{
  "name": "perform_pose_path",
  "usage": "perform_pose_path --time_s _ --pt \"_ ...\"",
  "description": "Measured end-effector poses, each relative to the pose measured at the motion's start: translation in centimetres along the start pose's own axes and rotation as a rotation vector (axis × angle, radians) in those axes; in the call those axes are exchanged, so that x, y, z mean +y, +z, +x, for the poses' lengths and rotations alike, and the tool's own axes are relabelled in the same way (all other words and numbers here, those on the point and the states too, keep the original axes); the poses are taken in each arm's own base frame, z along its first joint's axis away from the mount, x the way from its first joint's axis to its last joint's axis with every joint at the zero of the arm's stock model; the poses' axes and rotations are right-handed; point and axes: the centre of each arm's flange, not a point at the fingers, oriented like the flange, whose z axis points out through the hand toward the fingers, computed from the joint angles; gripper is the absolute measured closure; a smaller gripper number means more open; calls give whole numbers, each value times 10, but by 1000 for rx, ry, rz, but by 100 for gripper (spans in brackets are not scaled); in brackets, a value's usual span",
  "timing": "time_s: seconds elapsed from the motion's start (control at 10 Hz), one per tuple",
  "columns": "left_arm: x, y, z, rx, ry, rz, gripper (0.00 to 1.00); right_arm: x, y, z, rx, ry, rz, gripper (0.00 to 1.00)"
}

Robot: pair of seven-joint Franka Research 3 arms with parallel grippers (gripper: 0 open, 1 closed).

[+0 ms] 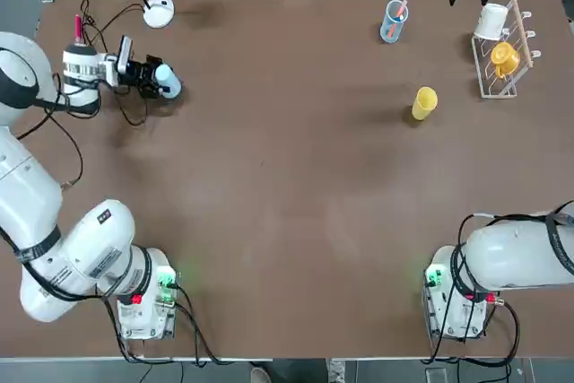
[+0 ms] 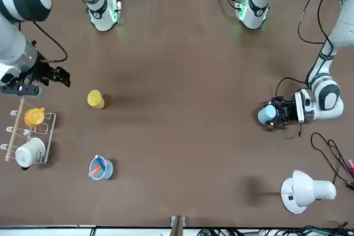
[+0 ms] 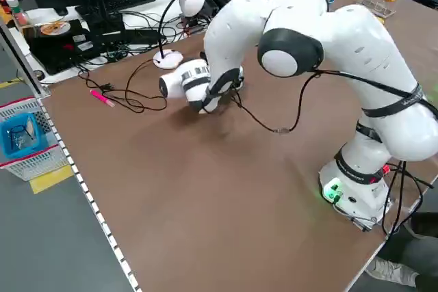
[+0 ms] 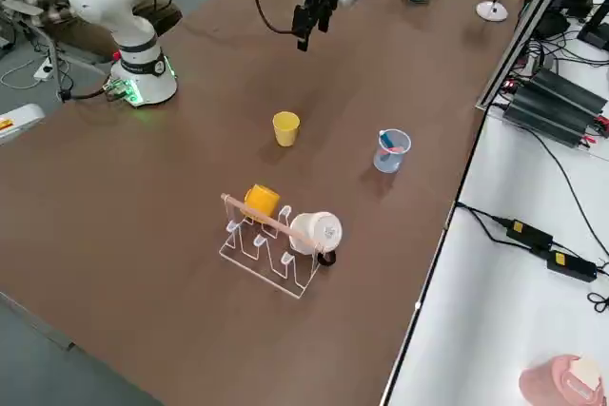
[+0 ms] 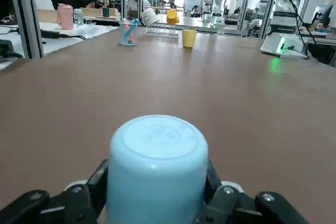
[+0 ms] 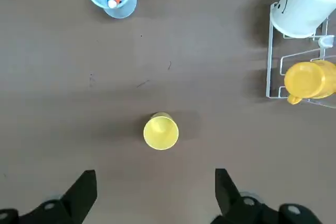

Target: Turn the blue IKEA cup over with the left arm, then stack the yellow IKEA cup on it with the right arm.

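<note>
The left arm's jaws [image 5: 156, 203] pinch a light-blue, tapered, handleless plastic cup [image 5: 158, 171] between them, low over the brown table [image 1: 269, 186] on its left side; in the left wrist view the cup's closed base, bearing a faint round mark too indistinct to read, faces up. The right arm's jaws [image 6: 156, 184] are spread wide with nothing between them, above the table near the right-hand wire rack. Within their view stands a small, plain, tapered yellow plastic cup [image 6: 161, 131], upright with its mouth up, apart from its neighbours. Near it stands a clear blue tumbler [image 1: 394, 21] holding red and blue sticks. The white wire rack [image 1: 487, 78] carries a yellow-orange handled mug [image 1: 505, 58] and a white mug [image 1: 491, 21] with black marks. A white round-based lamp [image 2: 306, 191] and loose black cables [image 2: 332, 153] lie near the left jaws. The arms carry small labels, none legible.
</note>
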Motion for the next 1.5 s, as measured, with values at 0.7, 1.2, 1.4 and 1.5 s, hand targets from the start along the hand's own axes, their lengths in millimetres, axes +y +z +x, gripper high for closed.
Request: perform_pose_path --time_s 0.7,1.2,1.4,1.5 --pt "-15 74 217 -412 73 77 28 4 99 -38 1 -79 -5 0" --pt "11 160 259 -675 90 72 31 20 163 -40 136 -81 5 0" --pt "2 177 306 -835 45 120 31 35 187 -38 151 -95 5 0" --pt "0 188 326 -891 28 153 31 38 195 -38 147 -95 5 0"
